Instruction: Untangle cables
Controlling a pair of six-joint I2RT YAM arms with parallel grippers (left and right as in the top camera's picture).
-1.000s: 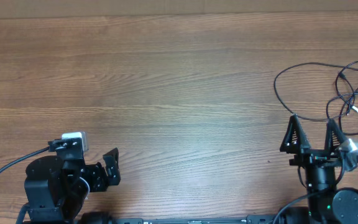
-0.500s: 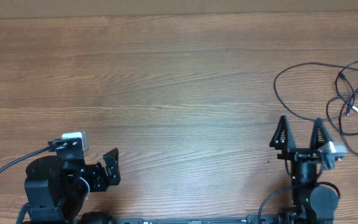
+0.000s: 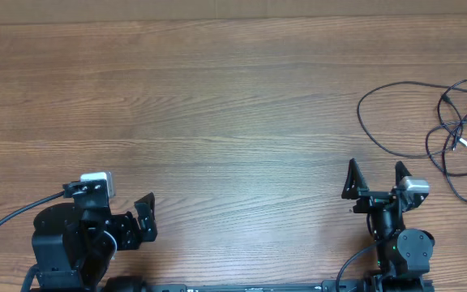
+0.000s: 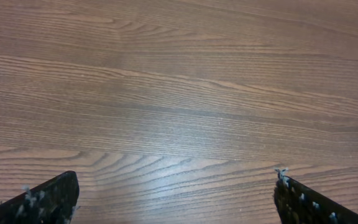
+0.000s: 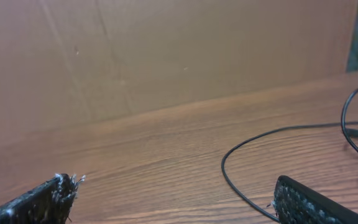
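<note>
The cables (image 3: 452,134) are thin black cords lying in a loose tangle at the right edge of the table, with small silver or white plug tips near the far right. One big loop reaches left of the tangle. My right gripper (image 3: 374,178) is open and empty, near the front edge, left of and nearer than the tangle. In the right wrist view a cable loop (image 5: 247,180) curves just beyond the open jaws (image 5: 173,190). My left gripper (image 3: 146,217) is open and empty at the front left; its wrist view shows open jaws (image 4: 176,190) over bare wood.
The wooden table (image 3: 217,105) fills the overhead view. A brown cardboard wall (image 5: 166,50) stands along its far edge. A thick black arm wire (image 3: 6,223) runs off the front left corner.
My right gripper has drawn back toward the front edge and moved left, away from the cable tangle, and has stayed open. The left arm and the cables have not moved.
</note>
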